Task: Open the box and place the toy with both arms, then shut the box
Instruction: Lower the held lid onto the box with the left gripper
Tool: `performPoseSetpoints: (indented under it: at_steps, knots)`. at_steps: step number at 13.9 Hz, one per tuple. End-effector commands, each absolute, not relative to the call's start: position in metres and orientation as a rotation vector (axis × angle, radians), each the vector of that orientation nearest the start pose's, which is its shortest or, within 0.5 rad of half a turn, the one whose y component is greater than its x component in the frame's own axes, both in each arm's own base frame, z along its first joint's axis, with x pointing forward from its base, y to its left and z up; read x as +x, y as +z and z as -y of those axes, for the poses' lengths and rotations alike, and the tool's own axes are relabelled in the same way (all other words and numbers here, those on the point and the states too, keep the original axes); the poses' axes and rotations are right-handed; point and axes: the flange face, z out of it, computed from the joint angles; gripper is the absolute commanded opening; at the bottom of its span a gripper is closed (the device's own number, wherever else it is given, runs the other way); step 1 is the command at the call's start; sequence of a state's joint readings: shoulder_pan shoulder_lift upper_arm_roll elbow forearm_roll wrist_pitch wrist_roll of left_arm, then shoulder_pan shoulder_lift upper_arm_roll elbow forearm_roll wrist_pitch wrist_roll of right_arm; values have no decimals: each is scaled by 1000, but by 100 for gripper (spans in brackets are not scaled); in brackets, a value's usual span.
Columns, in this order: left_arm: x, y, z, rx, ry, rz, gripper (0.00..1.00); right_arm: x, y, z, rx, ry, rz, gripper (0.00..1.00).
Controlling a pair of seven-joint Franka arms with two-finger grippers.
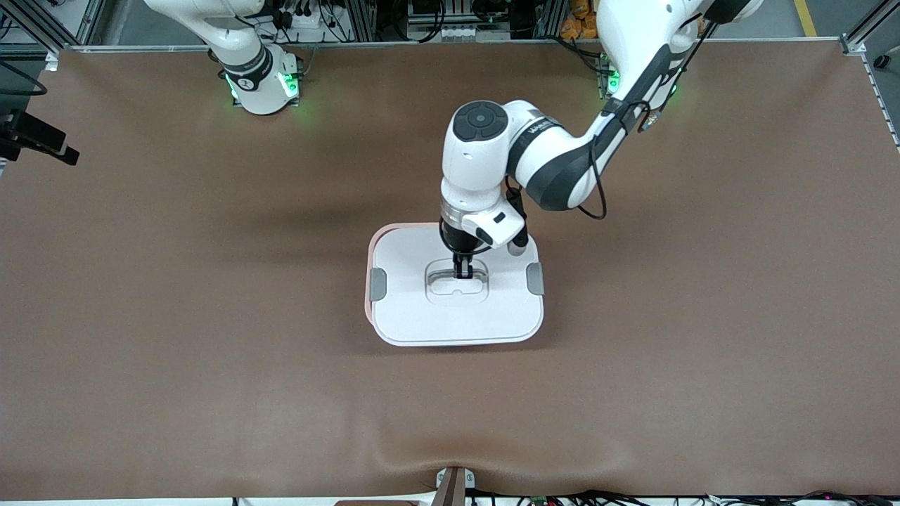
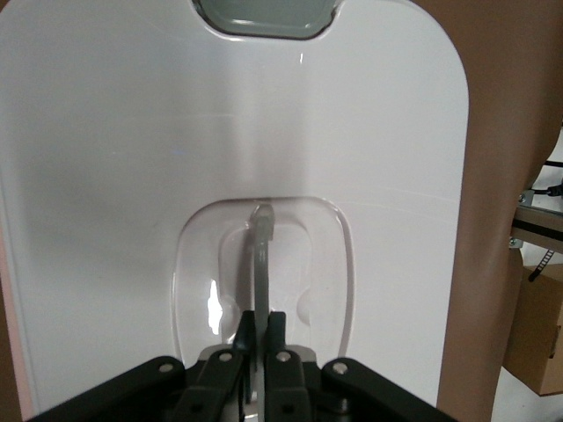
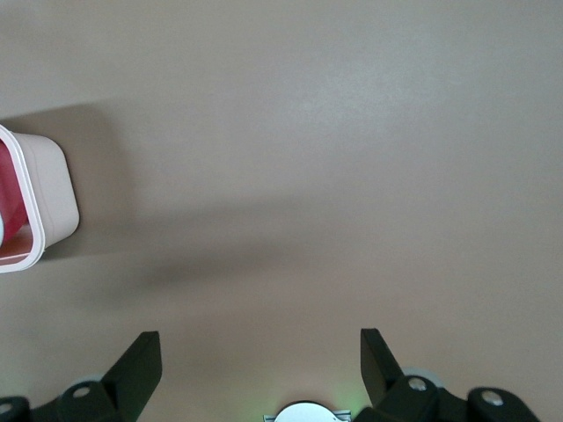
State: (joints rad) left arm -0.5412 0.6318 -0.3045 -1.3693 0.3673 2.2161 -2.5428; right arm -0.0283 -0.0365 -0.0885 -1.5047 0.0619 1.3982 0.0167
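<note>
Sitting near the middle of the brown table [image 1: 211, 351], the box [image 1: 370, 309] is showing only a thin pink edge under its white lid [image 1: 422, 309]; the lid is looking slightly offset from that edge, so it may be lifted or not seated. Two grey side clips [image 1: 377, 284] are flanking the lid at its short ends. The left gripper [image 1: 462, 270] is reaching straight down into the lid's recess, its fingers [image 2: 242, 338] pressing together on the thin grey handle [image 2: 261, 255], which is standing upright between them. That hold is probably serving to lift or lower the lid squarely.

The toy is not showing in the front view; in the right wrist view something red is lining the inside of the pink tub's corner, too cropped to identify.

The right gripper [image 3: 259, 365] is waiting over bare table, fingers spread wide, nothing between them.

The tabletop is lying flat and matte, wrinkling slightly at the edge nearest the front camera. Aluminium framing and cables are running along the arms' bases.
</note>
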Motion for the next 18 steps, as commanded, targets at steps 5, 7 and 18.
performPoseSetpoints:
  at_steps: [5, 7, 18]
  knots:
    - [539, 375, 526, 2018, 202, -2033, 0, 523, 663, 58, -3050, 103, -202, 100]
    - [534, 373, 534, 2030, 205, -2008, 0, 523, 663, 58, -3050, 103, -202, 100]
    - [527, 362, 535, 2037, 214, -2035, 0, 523, 663, 57, -3050, 101, -198, 100]
